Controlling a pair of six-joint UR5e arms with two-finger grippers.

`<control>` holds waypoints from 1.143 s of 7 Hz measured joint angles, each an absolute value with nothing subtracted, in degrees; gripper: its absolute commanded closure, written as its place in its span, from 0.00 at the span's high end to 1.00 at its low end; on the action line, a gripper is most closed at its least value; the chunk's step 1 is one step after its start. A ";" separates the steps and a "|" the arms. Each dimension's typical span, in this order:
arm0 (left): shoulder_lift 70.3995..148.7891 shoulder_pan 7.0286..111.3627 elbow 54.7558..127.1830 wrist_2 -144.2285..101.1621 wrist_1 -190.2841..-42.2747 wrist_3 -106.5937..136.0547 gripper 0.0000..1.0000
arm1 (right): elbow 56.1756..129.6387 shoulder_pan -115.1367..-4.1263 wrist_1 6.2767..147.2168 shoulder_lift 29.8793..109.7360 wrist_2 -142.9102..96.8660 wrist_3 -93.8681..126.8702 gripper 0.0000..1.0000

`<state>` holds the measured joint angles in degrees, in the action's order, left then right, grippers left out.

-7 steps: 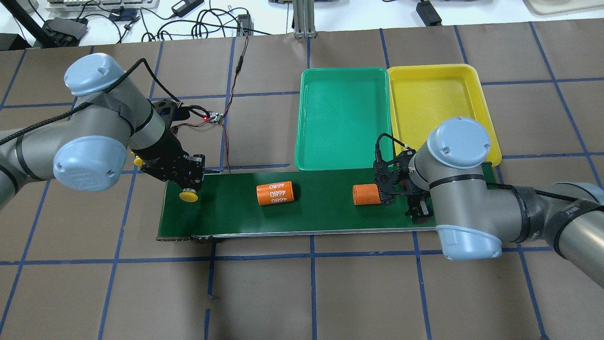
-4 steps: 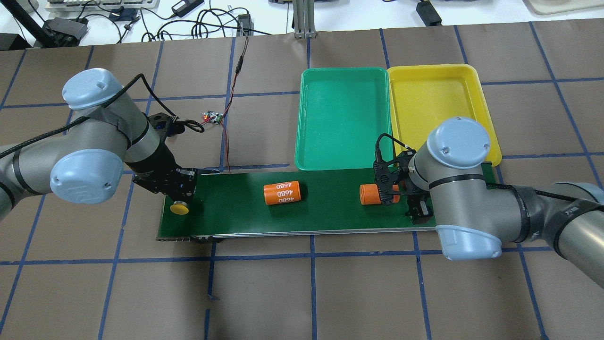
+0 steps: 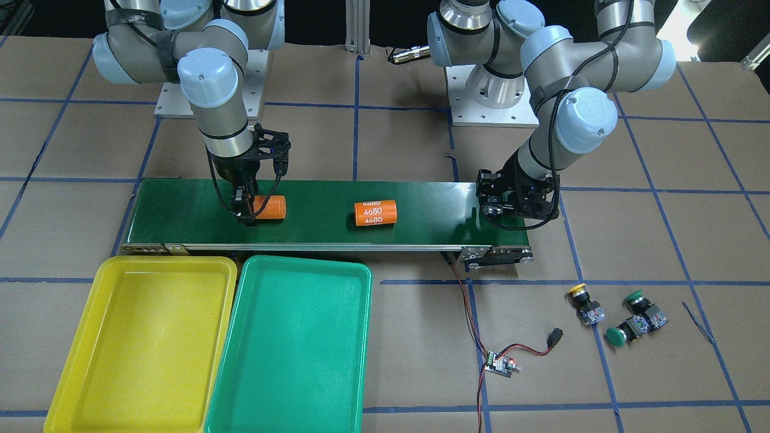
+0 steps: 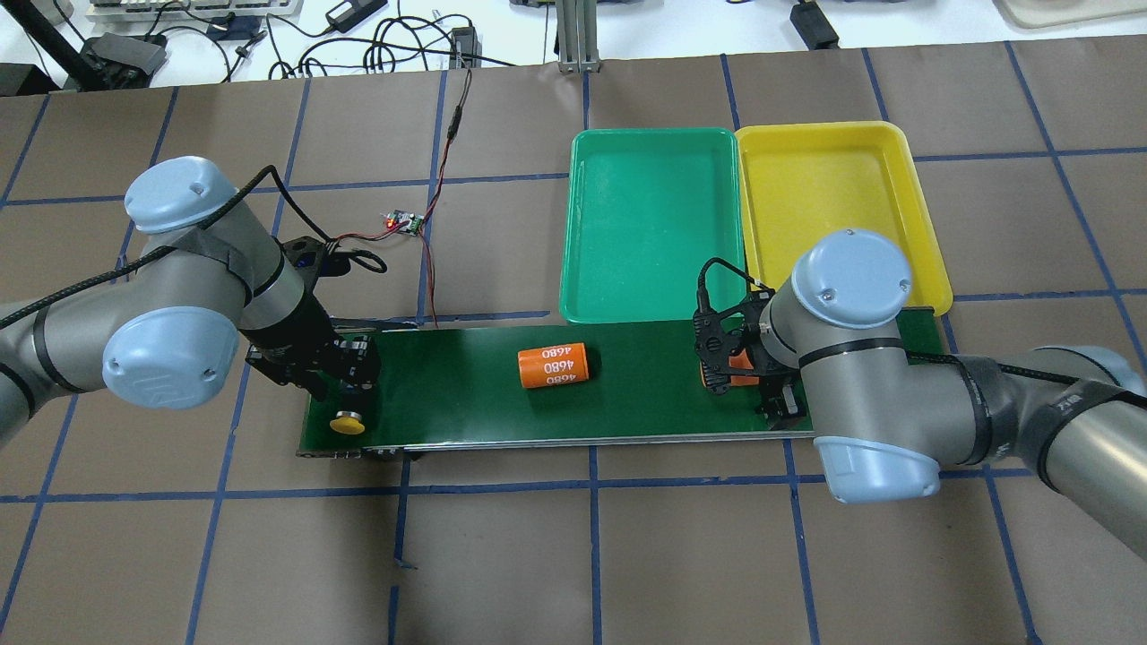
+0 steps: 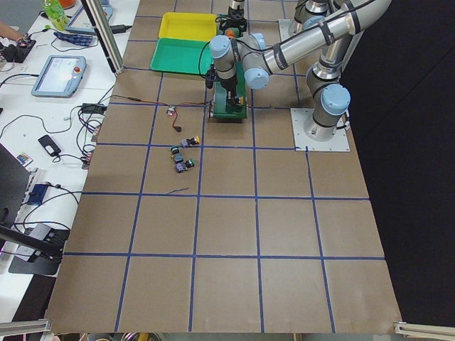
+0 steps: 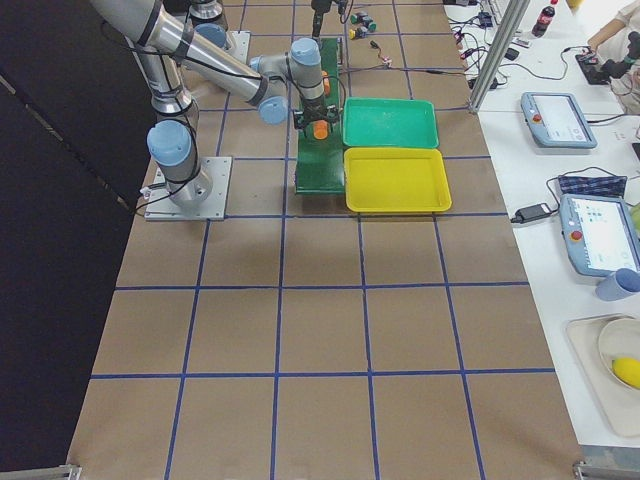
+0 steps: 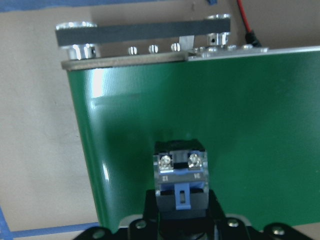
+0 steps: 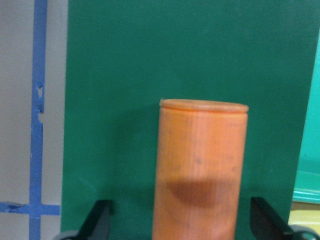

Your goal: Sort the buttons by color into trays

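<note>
My left gripper (image 4: pixel 348 394) is letting go of a yellow-capped button (image 4: pixel 348 423) at the left end of the conveyor belt (image 4: pixel 627 399). The left wrist view shows the button's black-and-blue body (image 7: pixel 180 182) between the fingers. One more yellow button (image 3: pixel 583 299) and two green buttons (image 3: pixel 637 304) (image 3: pixel 618 335) lie on the paper beyond that belt end. The green tray (image 4: pixel 654 224) and yellow tray (image 4: pixel 833 197) sit behind the belt with nothing in them. My right gripper (image 3: pixel 249 207) is open, its fingers either side of an orange cylinder (image 8: pixel 200 170), apart from it.
A second orange cylinder marked 4680 (image 4: pixel 554 365) lies mid-belt. A small controller board (image 4: pixel 403 221) with red and black wires trails to the belt's left end. Cables and devices line the white bench (image 4: pixel 430 31) at the far edge.
My left gripper carried the yellow button toward the belt's near edge at its left end. Both orange cylinders travelled right along the belt. The right arm shifted slightly left, over the nearer cylinder.
</note>
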<state>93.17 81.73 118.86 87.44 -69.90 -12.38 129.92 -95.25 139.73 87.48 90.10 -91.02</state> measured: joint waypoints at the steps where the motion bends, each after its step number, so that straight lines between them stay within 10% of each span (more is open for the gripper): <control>1: 92.61 81.66 117.65 87.37 -69.77 -12.39 1.00 | 129.95 -95.32 139.67 87.41 91.41 -91.17 0.13; 2: 92.07 81.00 114.55 87.54 -69.94 -12.41 1.00 | 129.96 -95.34 139.61 87.34 93.00 -91.48 0.01; 8: 109.27 68.92 97.77 87.82 -57.69 -11.23 1.00 | 119.18 -92.98 133.98 84.58 99.40 -91.41 0.00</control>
